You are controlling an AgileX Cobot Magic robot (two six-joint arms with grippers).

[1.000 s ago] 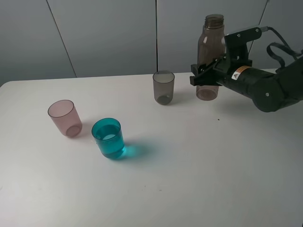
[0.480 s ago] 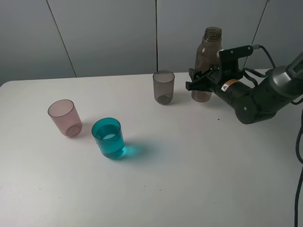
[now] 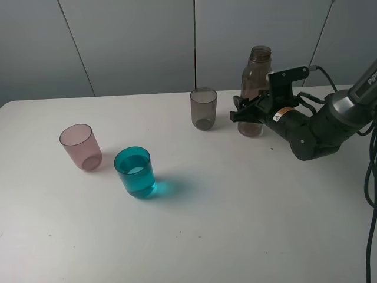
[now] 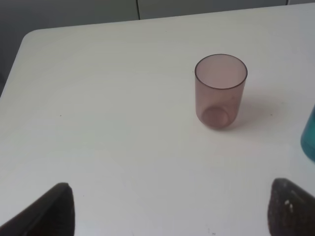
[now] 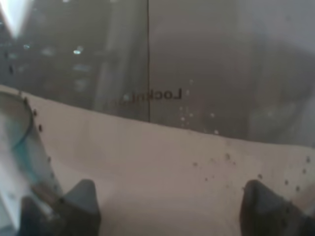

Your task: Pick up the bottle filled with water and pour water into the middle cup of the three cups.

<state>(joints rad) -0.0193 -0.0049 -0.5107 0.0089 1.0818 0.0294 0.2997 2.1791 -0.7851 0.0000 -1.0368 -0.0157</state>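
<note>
Looking from the high camera, the right gripper [image 3: 242, 109] has its jaws clamped on the lower body of the bottle [image 3: 255, 88], which sits upright at the back of the bench [image 3: 235, 224], just beside the smoky grey cup [image 3: 204, 108]. The teal middle cup [image 3: 135, 171] is well apart toward the front left, already holding water by the look of it, with the pink cup [image 3: 80, 147] near its left.

Left wrist view: the left gripper [image 4: 167, 206] hangs over bare bench with jaws wide apart, gripping nothing; the pink cup [image 4: 220, 91] stands ahead of it and a sliver of teal cup [image 4: 309, 140] shows at the edge.

Right wrist view is nearly all bottle wall [image 5: 157, 98], droplets inside, pressed right up against the lens.

My guess is the bottle's being parked. To do that well: keep it vertical, get the base flat on the bench, clear of the grey cup, then part the jaws and back straight out without nudging it.
</note>
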